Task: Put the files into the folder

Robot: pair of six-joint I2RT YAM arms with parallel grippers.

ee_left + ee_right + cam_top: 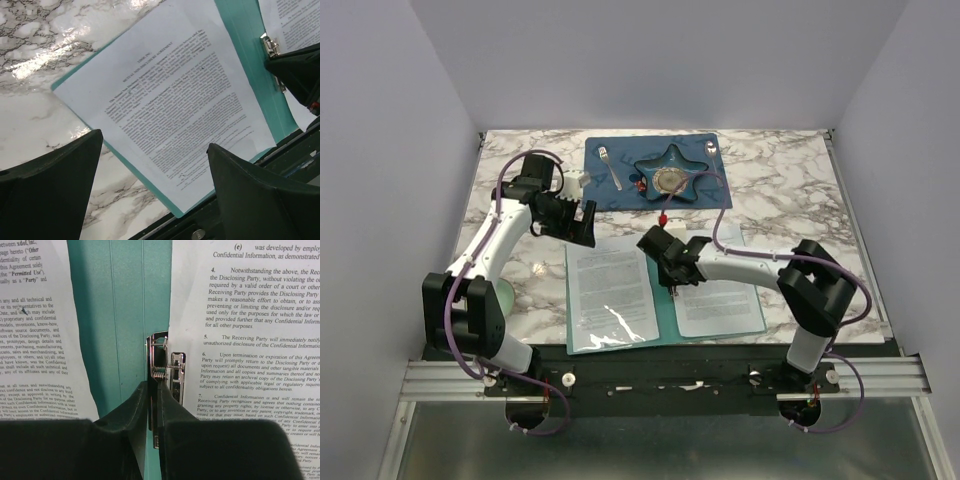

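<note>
Files [610,285], thin and limp, lie on the open folder [665,318], best lifted by an edge, I judge; my right hand [154,390] pinches the silver clip [162,360], my left hand [154,141] spread wide.

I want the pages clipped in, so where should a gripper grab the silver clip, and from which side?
Probably the silver clip by its upright tab, from above, jaws straddling it across the folder spine: it stands thin, with sheets flanking both sides.
</note>
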